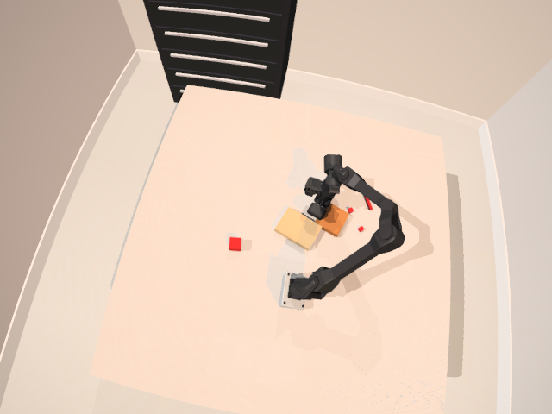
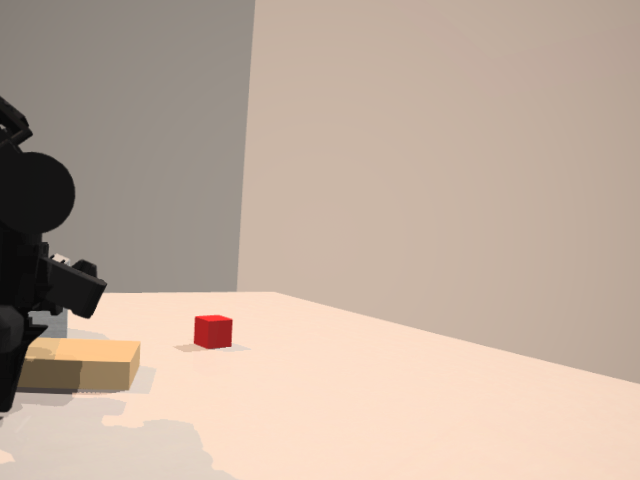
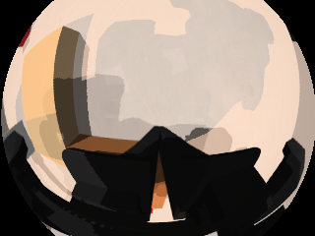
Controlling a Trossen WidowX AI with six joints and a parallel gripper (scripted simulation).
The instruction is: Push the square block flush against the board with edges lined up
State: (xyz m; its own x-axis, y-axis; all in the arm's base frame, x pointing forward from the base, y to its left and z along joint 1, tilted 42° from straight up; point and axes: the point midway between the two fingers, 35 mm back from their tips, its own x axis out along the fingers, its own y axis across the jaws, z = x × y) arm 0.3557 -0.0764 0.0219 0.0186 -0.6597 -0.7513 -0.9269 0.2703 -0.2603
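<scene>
The tool [image 1: 317, 210] [image 2: 6, 407] [image 3: 157, 130] is pointing down toward the counter [image 1: 191, 178] [image 2: 413, 413] [image 3: 187, 64], its two fingertips meeting and holding nothing between them. In the top view, the square orange block [image 1: 335, 221] [image 3: 105, 145] is lying to the tool's lower right, partly hidden under it. In the wrist view, a strip of the block is showing just beyond the fingers, and more orange is appearing through the gap lower down between them.

The tan board [image 1: 296, 228] [image 2: 95, 351] [image 3: 39, 81] is lying flat to the tool's lower left in the top view, close against the block near one corner — whether a whole side is touching, I cannot tell. Whether the fingers are touching the block is also hard to tell.

Farther off, beyond the board from the tool, a red cube [image 1: 235, 244] [image 2: 212, 332] [image 3: 25, 37] is resting on the counter. Right of the tool in the top view, two small red pieces [image 1: 350, 210] and a thin red bar [image 1: 368, 203] are lying past the block. The arm [image 1: 356, 262] is bending around that side — its pale base [image 1: 282, 302] is sitting below the tool and the board.
</scene>
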